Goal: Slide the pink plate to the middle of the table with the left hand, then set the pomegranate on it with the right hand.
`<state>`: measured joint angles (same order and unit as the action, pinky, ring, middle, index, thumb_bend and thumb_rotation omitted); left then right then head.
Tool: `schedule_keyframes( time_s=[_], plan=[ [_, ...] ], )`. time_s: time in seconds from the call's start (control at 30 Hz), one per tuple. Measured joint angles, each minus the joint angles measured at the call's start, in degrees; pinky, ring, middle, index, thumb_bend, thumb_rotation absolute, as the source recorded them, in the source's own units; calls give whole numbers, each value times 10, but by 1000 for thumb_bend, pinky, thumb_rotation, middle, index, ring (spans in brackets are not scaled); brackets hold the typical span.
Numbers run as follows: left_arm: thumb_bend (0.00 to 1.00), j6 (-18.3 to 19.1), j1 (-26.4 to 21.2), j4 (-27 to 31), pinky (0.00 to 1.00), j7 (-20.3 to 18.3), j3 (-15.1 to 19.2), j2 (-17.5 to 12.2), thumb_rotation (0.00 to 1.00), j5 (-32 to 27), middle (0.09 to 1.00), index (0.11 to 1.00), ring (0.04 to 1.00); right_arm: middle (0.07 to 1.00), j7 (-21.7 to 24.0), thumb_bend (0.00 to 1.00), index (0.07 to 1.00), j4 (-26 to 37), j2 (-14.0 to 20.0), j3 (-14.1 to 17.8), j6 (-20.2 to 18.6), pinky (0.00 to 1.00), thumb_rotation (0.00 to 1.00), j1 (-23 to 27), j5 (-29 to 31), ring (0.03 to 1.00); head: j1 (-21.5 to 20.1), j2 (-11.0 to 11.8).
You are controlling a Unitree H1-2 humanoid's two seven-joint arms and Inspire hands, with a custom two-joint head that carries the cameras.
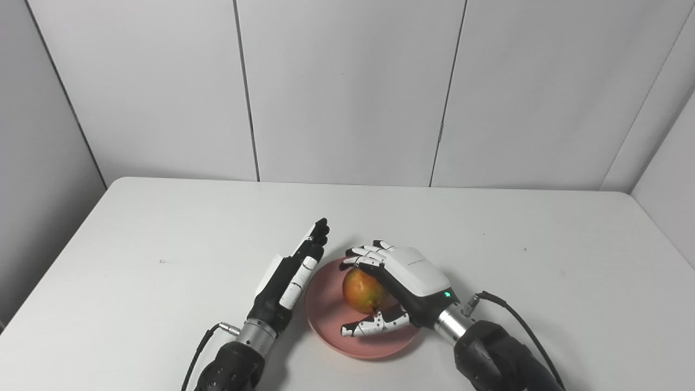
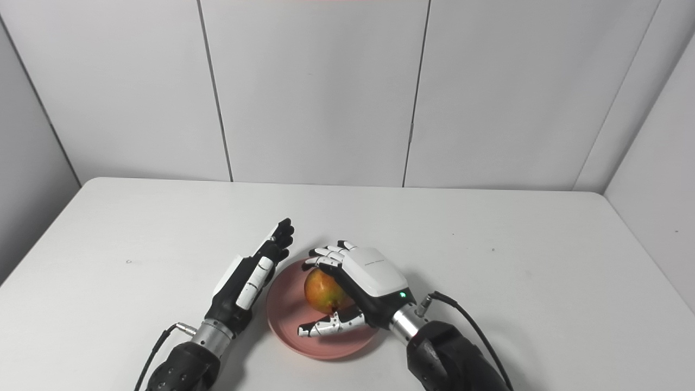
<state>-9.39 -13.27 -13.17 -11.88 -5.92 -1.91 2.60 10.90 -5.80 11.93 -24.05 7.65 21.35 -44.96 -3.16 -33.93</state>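
Left eye: right hand (image 1: 404, 285) fingers curled round pomegranate (image 1: 361, 290), over plate (image 1: 326, 317). Left hand (image 1: 293, 274) flat, fingers straight, empty, just left of the plate rim.
Right eye: thumb (image 2: 328, 325) under the fruit, fingers (image 2: 326, 258) above; table (image 2: 516, 260) white.

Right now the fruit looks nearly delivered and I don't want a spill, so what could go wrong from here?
The right hand curls over the pomegranate above the pink plate; whether the fruit rests on it is unclear, so letting go could let the round fruit roll off. The thumb lies low over the plate and might drag it when pulling back. The left hand, open beside the rim, could nudge the plate.
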Motion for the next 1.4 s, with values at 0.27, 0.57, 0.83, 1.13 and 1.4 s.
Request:
schedule_keyframes(
  time_s=[0.27, 0.57, 0.83, 1.13, 1.4],
  plan=[
    [702, 6, 1, 2, 994, 3, 0, -1, 1000, 5, 1000, 1000, 1000, 909, -5, 631, 834, 0, -4, 18, 0, 953, 685, -1, 13, 909, 2, 3],
    [709, 7, 3, 4, 1000, 12, 0, -2, 1000, 14, 1000, 1000, 1000, 985, -50, 615, 970, 65, -13, 76, 2, 884, 779, -53, 86, 949, 3, 3],
    [702, 7, 8, 10, 984, 13, 4, -3, 1000, 12, 1000, 1000, 1000, 1000, -50, 602, 1000, 96, -10, 122, 2, 921, 962, -99, 154, 990, 4, 1],
    [668, 15, 20, 25, 998, 12, 11, -6, 1000, -12, 1000, 1000, 1000, 1000, -93, 639, 1000, 89, -17, 147, 2, 889, 1000, -132, 165, 957, -2, 0],
    [646, 18, 28, 36, 1000, 12, 16, -10, 1000, -19, 1000, 1000, 1000, 1000, -122, 590, 1000, 42, -54, 156, 21, 986, 1000, -144, 220, 998, -6, -2]
  ],
)
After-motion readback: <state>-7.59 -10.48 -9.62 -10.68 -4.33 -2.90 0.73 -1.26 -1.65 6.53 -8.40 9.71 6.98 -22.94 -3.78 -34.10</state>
